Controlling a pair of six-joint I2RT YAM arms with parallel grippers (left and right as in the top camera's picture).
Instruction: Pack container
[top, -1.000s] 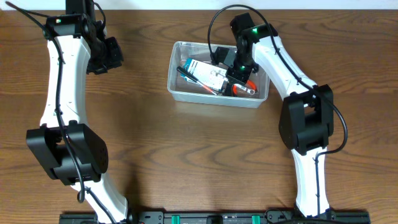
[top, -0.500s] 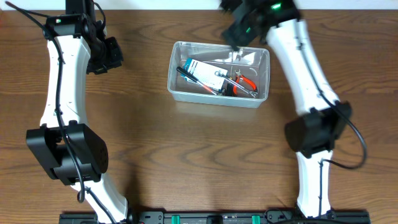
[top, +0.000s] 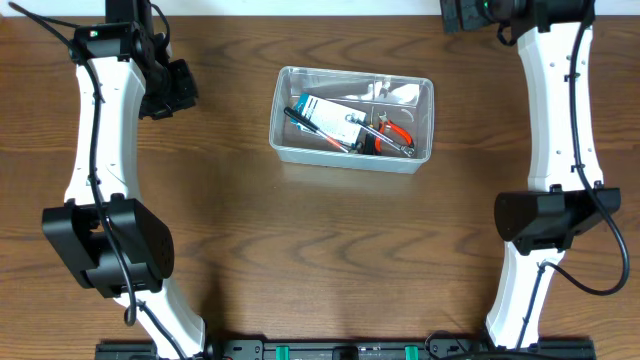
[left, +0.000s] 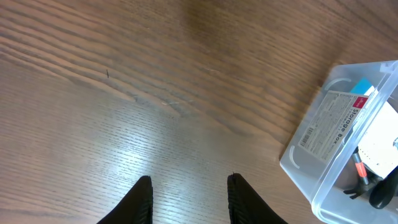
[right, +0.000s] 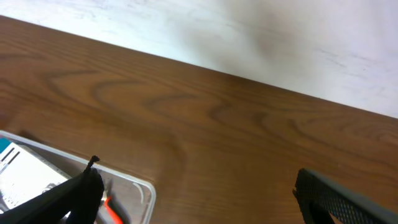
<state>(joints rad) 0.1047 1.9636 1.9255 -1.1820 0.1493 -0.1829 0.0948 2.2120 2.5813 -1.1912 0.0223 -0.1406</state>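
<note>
The clear plastic container (top: 345, 159) sits at the table's middle back. Inside lie a blue-and-white box (top: 330, 118), red-handled pliers (top: 392, 135) and a dark pen-like tool (top: 300, 117). My right gripper (top: 455, 12) is at the back edge, to the right of the container, half out of the overhead view. Its jaws stand wide open and empty in the right wrist view (right: 196, 180), above the container's corner (right: 124, 177). My left gripper (top: 170, 88) hovers left of the container. It is open (left: 186, 190) over bare wood, and the container (left: 311, 162) lies to its right.
Dark wood table (top: 330, 260) all round. A white wall (right: 249, 31) rises just behind the table's back edge. Both arm bases stand at the front corners.
My right gripper opened, rose out of the container and swung to the back right. The red-handled pliers stayed inside. The left arm has not moved.
</note>
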